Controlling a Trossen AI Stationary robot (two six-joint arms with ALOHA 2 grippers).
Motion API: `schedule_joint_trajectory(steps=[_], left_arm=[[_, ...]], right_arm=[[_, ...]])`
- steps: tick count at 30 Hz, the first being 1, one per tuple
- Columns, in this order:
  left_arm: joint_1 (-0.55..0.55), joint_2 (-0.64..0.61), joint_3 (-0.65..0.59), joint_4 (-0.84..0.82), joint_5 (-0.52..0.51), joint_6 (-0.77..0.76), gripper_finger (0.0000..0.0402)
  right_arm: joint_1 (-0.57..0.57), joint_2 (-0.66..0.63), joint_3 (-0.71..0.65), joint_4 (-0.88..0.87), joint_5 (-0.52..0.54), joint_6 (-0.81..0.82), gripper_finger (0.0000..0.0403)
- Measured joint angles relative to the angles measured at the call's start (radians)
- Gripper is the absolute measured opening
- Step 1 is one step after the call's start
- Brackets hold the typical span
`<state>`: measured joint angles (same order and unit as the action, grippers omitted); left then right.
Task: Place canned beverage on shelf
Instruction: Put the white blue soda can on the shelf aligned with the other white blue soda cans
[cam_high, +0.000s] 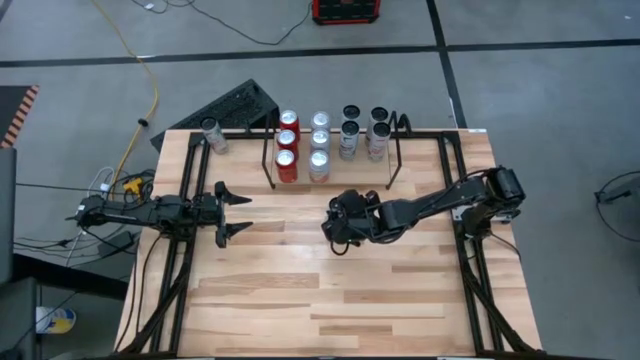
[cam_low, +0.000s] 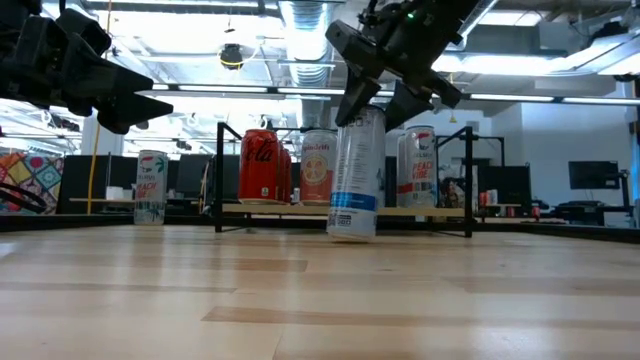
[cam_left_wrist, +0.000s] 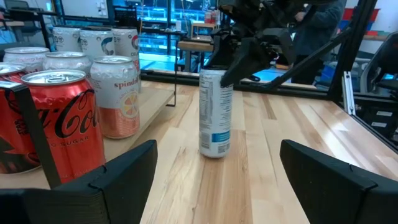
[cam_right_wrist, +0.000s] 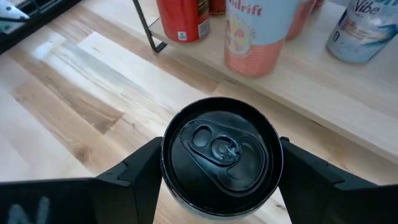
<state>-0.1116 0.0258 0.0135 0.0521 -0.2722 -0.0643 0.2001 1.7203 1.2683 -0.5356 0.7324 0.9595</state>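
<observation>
The right gripper (cam_right_wrist: 217, 165) grips the tall slim can (cam_low: 356, 175) by its top, and the can stands on the desk (cam_high: 330, 290), slightly tilted, just in front of the shelf (cam_high: 330, 150). The hold is high on a tall can, so it may swing, knock the front cans or catch the rack edge. The left gripper (cam_high: 232, 208) waits open, well apart

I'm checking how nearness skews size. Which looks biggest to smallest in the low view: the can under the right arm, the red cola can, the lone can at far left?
1. Silver can between the right gripper's fingers, nearest the camera.
2. Red cola can on the shelf.
3. Lone can, farthest off.

Nearness inflates the first.
</observation>
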Motion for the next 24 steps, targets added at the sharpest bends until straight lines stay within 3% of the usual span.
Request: schedule_joint_trajectory(steps=[24], left_arm=[[0.000, 0.000, 0.000, 0.000, 0.000, 0.000, 0.0327]], right_arm=[[0.000, -0.002, 0.071, -0.042, -0.081, -0.236, 0.0266]])
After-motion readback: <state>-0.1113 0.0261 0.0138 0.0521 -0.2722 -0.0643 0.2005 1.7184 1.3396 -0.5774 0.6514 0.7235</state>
